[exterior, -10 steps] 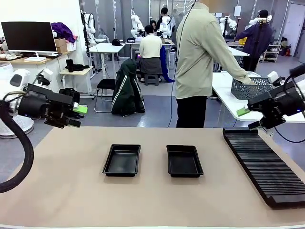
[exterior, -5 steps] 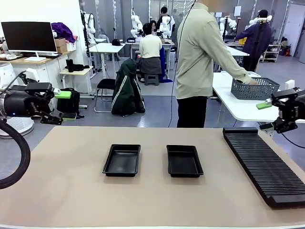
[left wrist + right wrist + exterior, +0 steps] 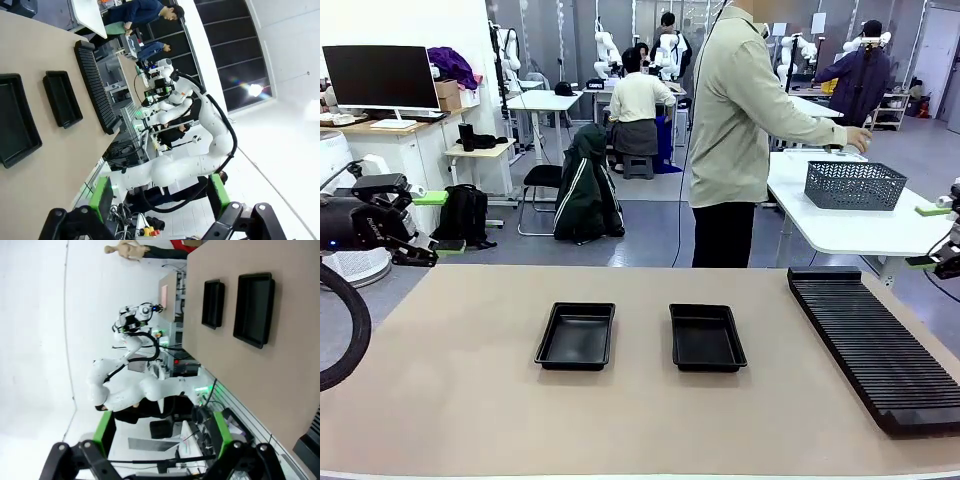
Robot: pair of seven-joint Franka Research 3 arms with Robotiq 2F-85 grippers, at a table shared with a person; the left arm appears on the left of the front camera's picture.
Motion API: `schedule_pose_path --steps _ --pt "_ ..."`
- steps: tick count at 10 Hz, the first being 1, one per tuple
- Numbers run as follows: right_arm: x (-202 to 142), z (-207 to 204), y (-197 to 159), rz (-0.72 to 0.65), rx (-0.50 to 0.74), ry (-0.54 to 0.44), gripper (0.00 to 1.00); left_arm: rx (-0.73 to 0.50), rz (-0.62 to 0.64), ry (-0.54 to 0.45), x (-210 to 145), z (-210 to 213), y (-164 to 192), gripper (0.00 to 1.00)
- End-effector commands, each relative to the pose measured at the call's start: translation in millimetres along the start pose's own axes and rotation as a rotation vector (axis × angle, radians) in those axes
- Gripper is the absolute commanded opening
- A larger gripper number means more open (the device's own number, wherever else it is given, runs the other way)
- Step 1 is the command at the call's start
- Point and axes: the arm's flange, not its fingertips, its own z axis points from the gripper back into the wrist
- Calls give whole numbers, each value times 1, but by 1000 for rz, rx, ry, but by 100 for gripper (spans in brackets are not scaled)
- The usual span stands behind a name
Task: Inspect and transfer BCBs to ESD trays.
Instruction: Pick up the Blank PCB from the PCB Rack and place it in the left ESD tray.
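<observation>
- Front view: the left claw point(image 3: 438, 222) hangs off the left end of the worktop point(image 3: 470, 400) with its jaws wide. Its arm is partly cut off by the picture's edge.
- The right claw point(image 3: 927, 236) sits at the picture's right edge. Only its green pads, well apart, and a bit of black body show.
- The left tray point(image 3: 576, 338) and the right tray point(image 3: 707, 340) lie side by side in the middle of the worktop. There is a gap between them, and both show plain black floors.
- A long black rack point(image 3: 870, 340) runs along the worktop's right side, with its right edge clipped by the frame.
- A person point(image 3: 735, 130) stands beyond the far edge, turned toward a white side table point(image 3: 840, 228). One hand point(image 3: 860, 138) is above a mesh basket point(image 3: 853, 185); what the basket holds cannot be made out.
- Left wrist view: the left claw point(image 3: 160, 200) has its jaws spread wide, and the white right arm point(image 3: 200, 150) shows in the gap.
- The left tray point(image 3: 17, 125) is cut off by the frame, with the right tray point(image 3: 62, 98) next to it and the rack point(image 3: 95, 85) beyond.
- Right wrist view: the right claw point(image 3: 164, 437) is also wide, and the left arm point(image 3: 135, 385) shows far off between its fingers.
- The right tray point(image 3: 254, 307) and left tray point(image 3: 213, 302) lie on the worktop point(image 3: 240, 375). Only a corner of the rack point(image 3: 310, 440) shows.
</observation>
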Motion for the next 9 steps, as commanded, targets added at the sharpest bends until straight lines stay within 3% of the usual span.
schedule_pose_path --steps 1,4,9 --pt "8 19 -5 20 73 1 100 10 -17 26 1 13 3 100" --pt "7 37 -16 78 162 0 100 25 -24 50 -1 26 14 100" --pt "4 41 -24 122 178 9 100 20 -33 19 -4 34 19 100"
